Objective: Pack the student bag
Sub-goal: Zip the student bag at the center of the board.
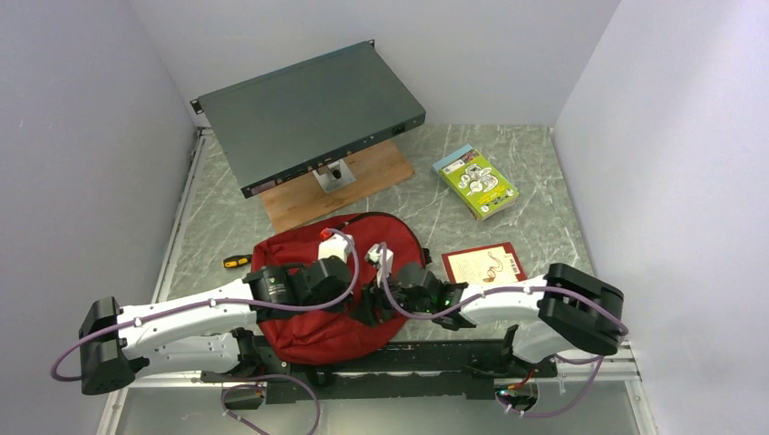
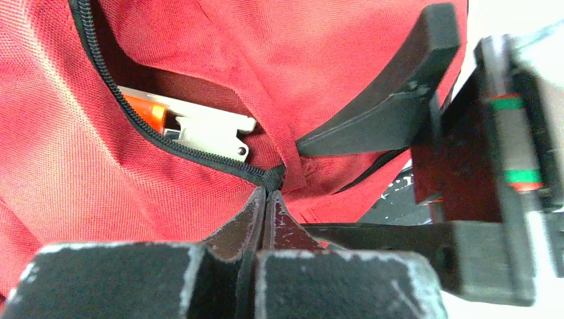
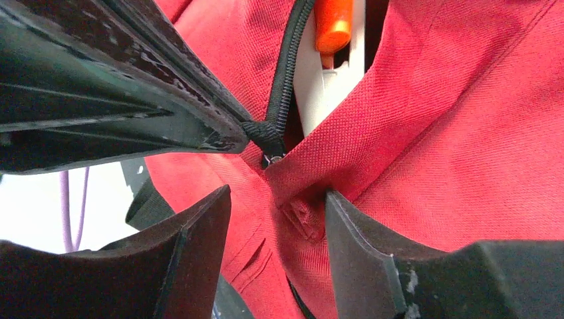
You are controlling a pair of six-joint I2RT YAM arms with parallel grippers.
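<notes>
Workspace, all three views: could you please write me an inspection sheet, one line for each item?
Surface: grey-green marbled table.
Job's things: student bag at the near edge, its zipper partly open, a white-and-orange item inside; green book and red-brown book lie outside it.
Clutter: rack unit above a wooden board; screwdriver left of the bag.
Grippers: left gripper shut on the zipper's end; right gripper open, jaws either side of a fabric fold.
Cables: purple cables along both arms.
Surroundings: plain pale walls on three sides.
</notes>
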